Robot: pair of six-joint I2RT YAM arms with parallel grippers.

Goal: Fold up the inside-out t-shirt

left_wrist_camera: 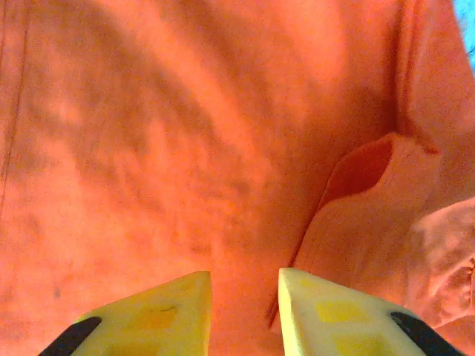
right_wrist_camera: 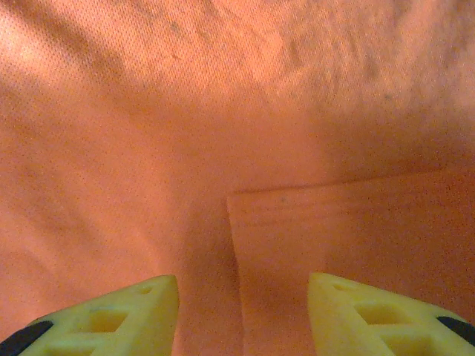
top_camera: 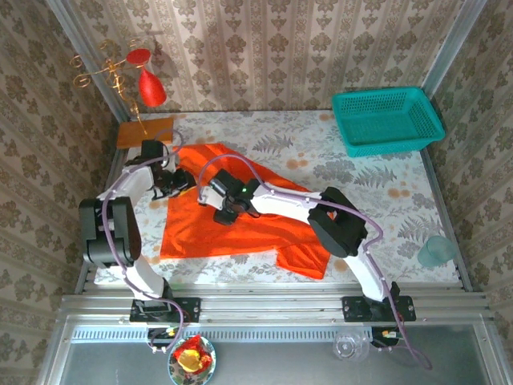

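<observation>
Near edge, toward 4 o'clock on the floral tabletop: a translucent teal cup. Across the middle and out to 9 o'clock: the inside-out t-shirt, spread mostly flat and wrinkled, one sleeve poking toward 5 o'clock. Over its centre, the right pincer, released, yellow fingers wide apart above a folded edge of cloth, grasping nothing. At the shirt's 10 o'clock corner, the left pincer, also released, narrowly parted over the fabric beside a sleeve opening. Farther back, at 11 o'clock: a flat orange-brown wooden block near the shirt's far corner, and behind it a red ornament on a gold stand. At 1 o'clock, a teal basket, well apart from the shirt.
</observation>
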